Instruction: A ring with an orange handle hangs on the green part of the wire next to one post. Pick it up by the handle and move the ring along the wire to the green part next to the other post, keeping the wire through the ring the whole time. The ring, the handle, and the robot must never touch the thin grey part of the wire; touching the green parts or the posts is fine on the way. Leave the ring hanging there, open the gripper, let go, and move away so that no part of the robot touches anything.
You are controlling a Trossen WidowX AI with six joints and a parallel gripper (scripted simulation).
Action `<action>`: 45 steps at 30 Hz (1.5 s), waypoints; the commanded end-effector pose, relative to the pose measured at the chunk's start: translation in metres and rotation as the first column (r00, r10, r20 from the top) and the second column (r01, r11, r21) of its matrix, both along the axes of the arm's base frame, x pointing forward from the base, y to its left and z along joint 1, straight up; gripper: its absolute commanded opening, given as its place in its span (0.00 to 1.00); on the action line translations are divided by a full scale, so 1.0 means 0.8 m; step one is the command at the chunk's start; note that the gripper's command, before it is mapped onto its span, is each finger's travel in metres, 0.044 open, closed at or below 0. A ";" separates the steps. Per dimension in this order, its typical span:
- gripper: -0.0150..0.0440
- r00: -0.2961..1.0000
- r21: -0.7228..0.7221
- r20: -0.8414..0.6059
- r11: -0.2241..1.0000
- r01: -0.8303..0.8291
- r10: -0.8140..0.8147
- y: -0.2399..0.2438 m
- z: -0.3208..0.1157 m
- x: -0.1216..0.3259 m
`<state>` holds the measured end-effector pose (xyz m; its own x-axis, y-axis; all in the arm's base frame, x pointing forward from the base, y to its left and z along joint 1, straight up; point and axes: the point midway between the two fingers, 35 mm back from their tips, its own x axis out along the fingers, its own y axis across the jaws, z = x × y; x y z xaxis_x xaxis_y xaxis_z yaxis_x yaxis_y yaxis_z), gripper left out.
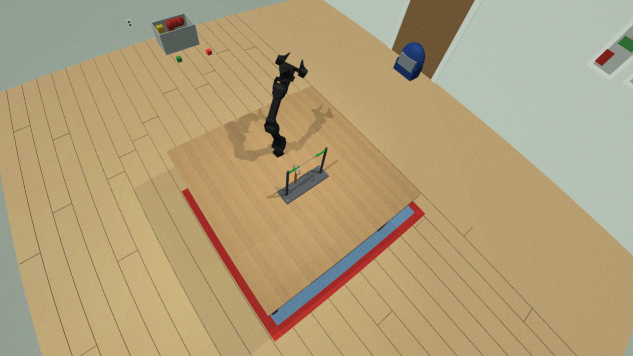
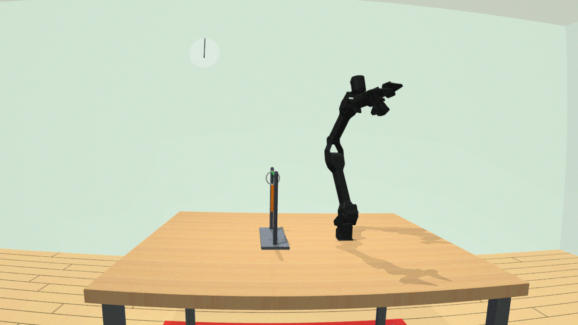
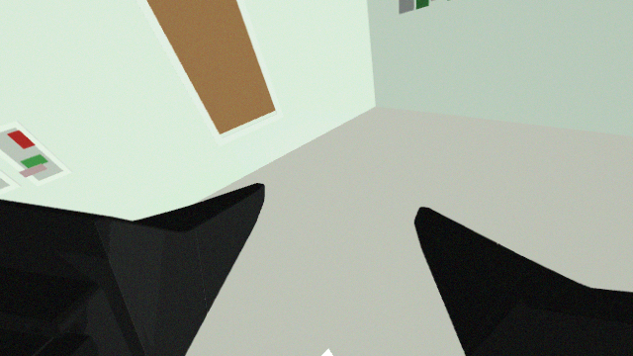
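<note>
The wire stand's grey base (image 1: pixel 312 182) (image 2: pixel 266 241) sits on the wooden table (image 1: pixel 265 239) (image 2: pixel 210 258), just in front of the arm's foot. A thin ring (image 1: pixel 295 172) (image 2: pixel 272 178) with an orange handle (image 1: pixel 295 178) (image 2: pixel 272 197) hangs on the green wire end beside the nearer post (image 1: pixel 287 185). The grey wire (image 1: pixel 306 159) runs to the other green part (image 1: pixel 320 154) at the far post (image 1: pixel 325 160). My gripper (image 1: pixel 294 62) (image 2: pixel 394 86) (image 3: pixel 340 203) is open and empty. It is raised high above the table and points away from the stand, which the wrist view does not show.
A grey bin (image 1: pixel 176 42) with toys stands on the floor at the back, with a green cube (image 1: pixel 178 58) and a red cube (image 1: pixel 208 51) beside it. A blue object (image 1: pixel 410 62) stands by the door. A red-edged blue mat (image 1: pixel 345 270) lies under the table.
</note>
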<state>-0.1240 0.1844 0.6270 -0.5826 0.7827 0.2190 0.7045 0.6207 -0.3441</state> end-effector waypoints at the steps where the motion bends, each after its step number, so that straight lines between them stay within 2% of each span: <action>1: 0.89 1.000 -0.001 -0.001 1.000 0.003 -0.003 0.001 0.000 0.000; 9: 0.53 0.991 -0.052 -0.056 0.991 0.120 -0.123 0.045 -0.009 0.019; 18: 0.53 0.934 -0.177 -0.209 0.951 0.254 -0.289 0.089 -0.030 0.078; 26: 0.53 0.831 -0.280 -0.346 0.894 0.350 -0.435 0.116 -0.051 0.143; 35: 0.53 0.656 -0.380 -0.493 0.820 0.428 -0.571 0.129 -0.077 0.226; 45: 0.53 0.402 -0.465 -0.637 0.744 0.480 -0.658 0.116 -0.110 0.323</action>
